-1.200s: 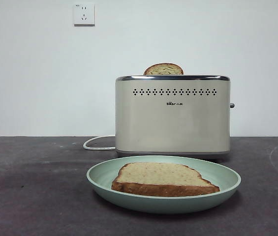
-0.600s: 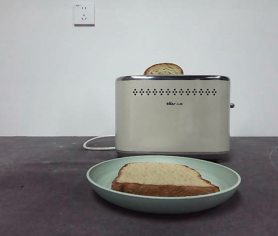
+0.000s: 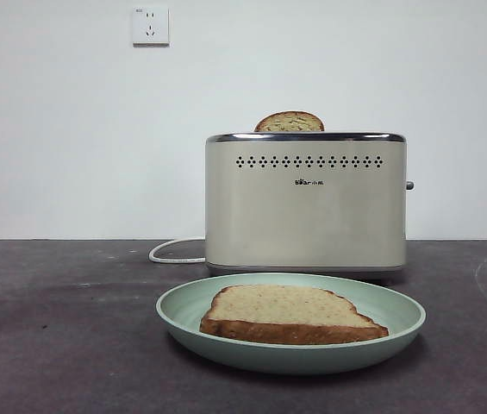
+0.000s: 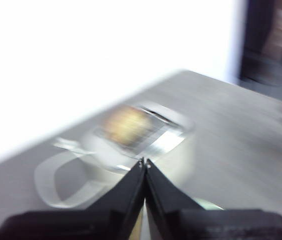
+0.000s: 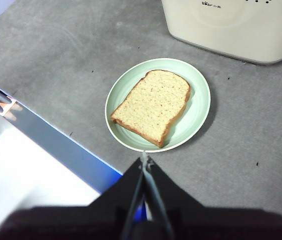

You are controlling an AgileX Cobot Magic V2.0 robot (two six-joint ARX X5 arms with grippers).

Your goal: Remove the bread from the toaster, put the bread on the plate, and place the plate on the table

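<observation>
Lying flat in the middle of the plate (image 3: pixel 402 317), the bread (image 3: pixel 288 312) shows its tan, speckled face upward with the dark crust edge toward the front camera. The plate sits directly on the table (image 3: pixel 53 336), just in front of the toaster (image 3: pixel 306 203) and apart from it. A second slice (image 3: pixel 289 122) pokes its rounded top out of the toaster's slot, and a white cord (image 3: pixel 174 252) loops out from behind the toaster on the tabletop. Two wall sockets (image 3: pixel 150 25) are mounted high on the white wall. No arm shows in the front view. From the right wrist camera, the right gripper (image 5: pixel 145 159) hangs above the table beside the near rim of the plate (image 5: pixel 199 115), its two black jaws pressed together with nothing between them; the bread (image 5: pixel 153 105) and the base of the toaster (image 5: pixel 233 25) lie beyond it. The left wrist picture is blurred: the left gripper (image 4: pixel 144 161) has its jaws closed tip to tip and empty, raised above the toaster (image 4: pixel 131 135), with the cord (image 4: pixel 56 182) visible beside it.
</observation>
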